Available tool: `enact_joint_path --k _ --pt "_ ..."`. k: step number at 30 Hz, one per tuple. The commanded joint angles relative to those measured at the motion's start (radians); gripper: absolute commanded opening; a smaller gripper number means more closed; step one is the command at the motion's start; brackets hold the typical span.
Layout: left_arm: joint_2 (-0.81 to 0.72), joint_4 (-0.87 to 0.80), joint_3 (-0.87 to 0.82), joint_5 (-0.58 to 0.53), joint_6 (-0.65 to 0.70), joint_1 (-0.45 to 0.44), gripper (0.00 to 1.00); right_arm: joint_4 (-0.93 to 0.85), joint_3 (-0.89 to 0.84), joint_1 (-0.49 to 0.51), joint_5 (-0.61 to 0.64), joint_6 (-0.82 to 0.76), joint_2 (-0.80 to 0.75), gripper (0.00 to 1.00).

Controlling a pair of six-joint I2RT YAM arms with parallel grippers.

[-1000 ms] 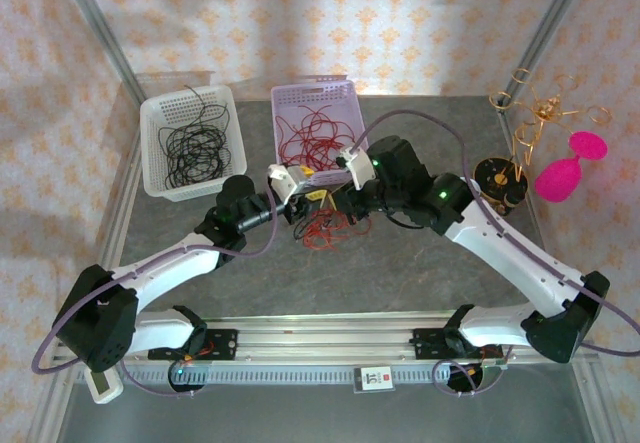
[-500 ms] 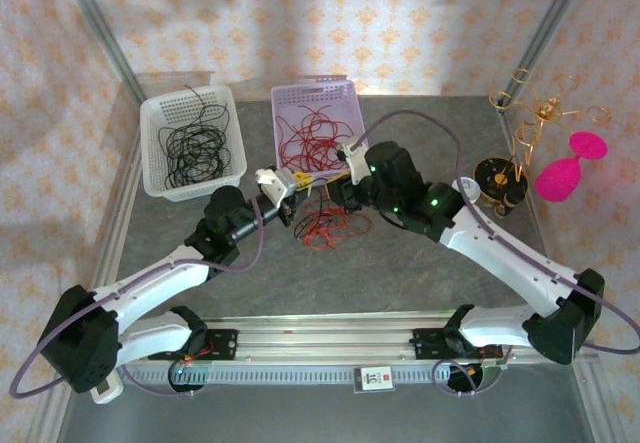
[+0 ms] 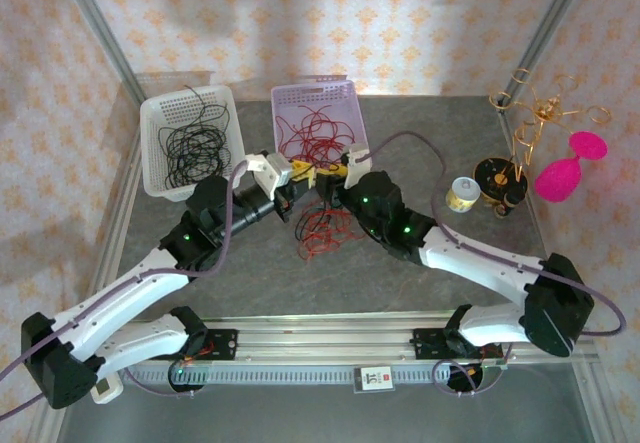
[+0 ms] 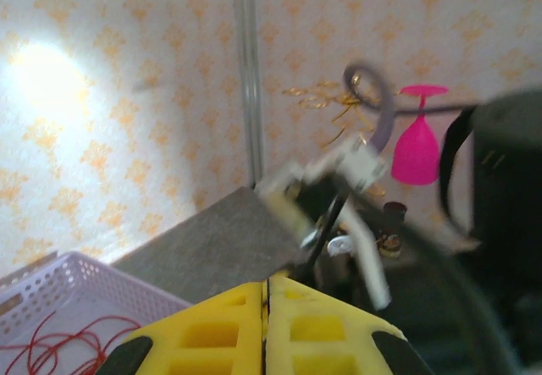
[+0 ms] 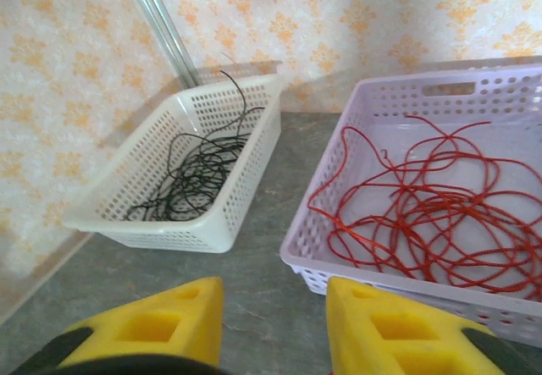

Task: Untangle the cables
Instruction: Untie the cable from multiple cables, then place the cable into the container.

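A clump of red and black cables (image 3: pixel 320 229) lies on the grey table between my two arms, with strands rising toward the grippers. My left gripper (image 3: pixel 297 175) hangs high above it. In the left wrist view, my left gripper (image 4: pixel 267 284) has its yellow fingers pressed together on a thin black cable (image 4: pixel 324 227) that runs up from the tips. My right gripper (image 3: pixel 332 174) faces it a short way off. In the right wrist view, my right gripper (image 5: pixel 275 295) is open with bare table between its fingers.
A white basket (image 3: pixel 157 113) holding black cables stands at the back left, with a lilac basket (image 3: pixel 346 94) of red cables (image 5: pixel 432 206) beside it. At the right are a small jar (image 3: pixel 461 194), a black holder (image 3: pixel 500 181), a gold wire stand (image 3: pixel 540 113) and a pink glass (image 3: pixel 565 171).
My left gripper has shut on the black cable and risen. My right gripper has opened and shifted left, uncovering the small jar. The clump now stretches upward.
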Motion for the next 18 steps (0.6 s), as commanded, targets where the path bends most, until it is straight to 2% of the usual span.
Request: enact_joint_path --k 1,4,7,14,18 --pt "-0.016 -0.117 0.097 -0.014 -0.033 -0.005 0.0 0.146 -0.043 -0.001 -0.056 0.03 0.024 0.38" --pt "-0.009 -0.185 0.176 -0.029 -0.038 -0.005 0.0 0.188 -0.098 -0.001 -0.051 0.014 0.03 0.38" --pt "0.004 -0.241 0.244 -0.096 -0.038 -0.005 0.0 0.205 -0.149 -0.004 -0.031 -0.015 0.036 0.38" --pt "0.097 -0.363 0.403 -0.466 -0.055 0.007 0.0 0.211 -0.279 -0.051 -0.06 -0.025 0.008 0.4" --pt "0.171 -0.426 0.49 -0.565 -0.101 0.109 0.0 0.224 -0.361 -0.088 -0.069 -0.05 -0.03 0.43"
